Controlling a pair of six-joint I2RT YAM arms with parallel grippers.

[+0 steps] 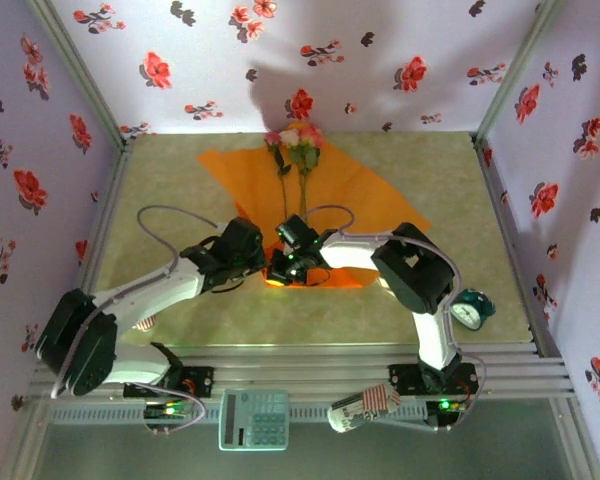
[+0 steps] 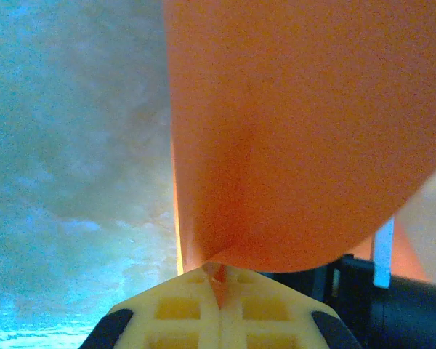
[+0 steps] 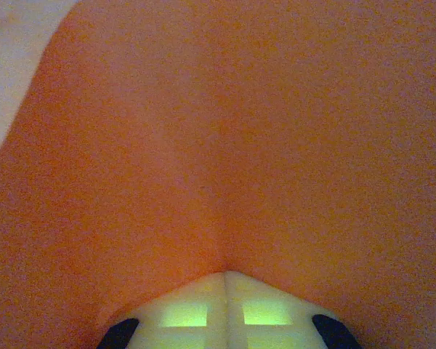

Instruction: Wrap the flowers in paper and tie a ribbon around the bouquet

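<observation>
Two pincers meet at the 6 o'clock edge of the paper [image 1: 365, 195], close together in the top view. The left pincer [image 2: 218, 280] is clenched on a pinch of the orange sheet, which rises from its tips in a curved fold. The right pincer [image 3: 225, 280] is likewise clenched on the paper, which drapes over its fingers. The rest of the sheet lies flat on the worktop [image 1: 180, 180]. The flowers [image 1: 295, 140] rest along its middle, heads at 12 o'clock just past the far edge and stems running toward 6 o'clock, ending near the pincers.

Probable faults from this state:

1. Tearing. The sheet looks thin and the two grip points are near each other. Any pull of the arms toward 3 and 9 o'clock would load the short span between them and could split the edge.
2. Stem displacement. Lifting the 6 o'clock edge tilts the surface under the stem ends. The flowers may roll sideways or slide toward 12 o'clock, leaving the fold without contents.
3. Slip. Each grip holds only a small fold, so a fast lift could pull the paper free.
4. Collision. With both wrists crowded at one spot, crossing paths during the fold risks contact between the arms.
5. Skewed fold. Unequal lift heights would crease the sheet off-axis from the stems.
</observation>
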